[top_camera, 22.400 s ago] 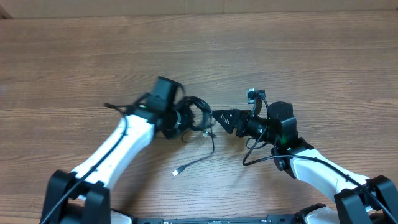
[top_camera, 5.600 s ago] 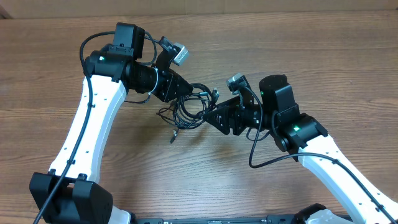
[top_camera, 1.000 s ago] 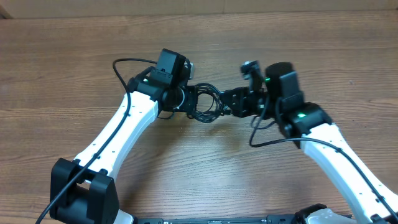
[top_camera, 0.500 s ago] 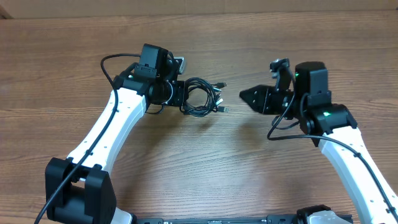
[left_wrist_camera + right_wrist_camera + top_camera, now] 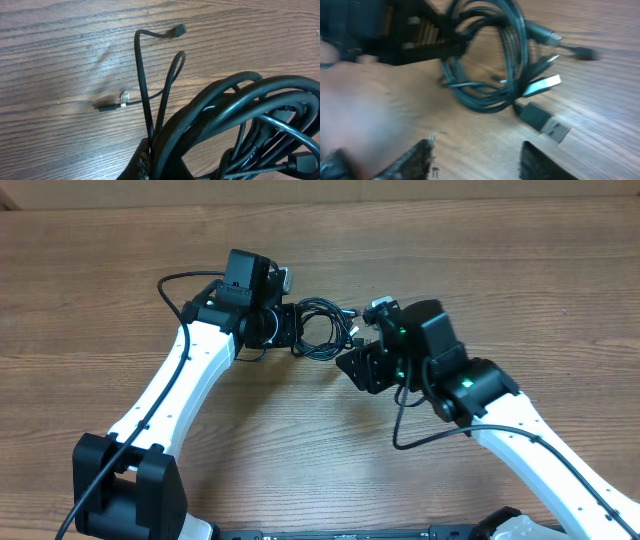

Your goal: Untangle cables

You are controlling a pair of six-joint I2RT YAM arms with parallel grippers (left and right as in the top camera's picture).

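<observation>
A: Where are my grippers sitting?

B: Your left gripper [image 5: 289, 330] is clenching one edge of the cables [image 5: 326, 332], which are hanging together as a single coil. Your right gripper [image 5: 358, 367] is standing released just beside the coil's far edge, its fingers [image 5: 422, 156] apart with nothing between them.

A: Which way is the coil lying?

B: Its long axis is running from your left gripper across toward your right one, over the middle of the table [image 5: 500, 260]. The plug ends [image 5: 542, 85] are pointing at your right arm.

A: How many cords?

B: I am counting one bundle; the strands inside are overlapping too much to count. From your left wrist, two loose ends [image 5: 179, 30] are trailing onto the wood.
</observation>
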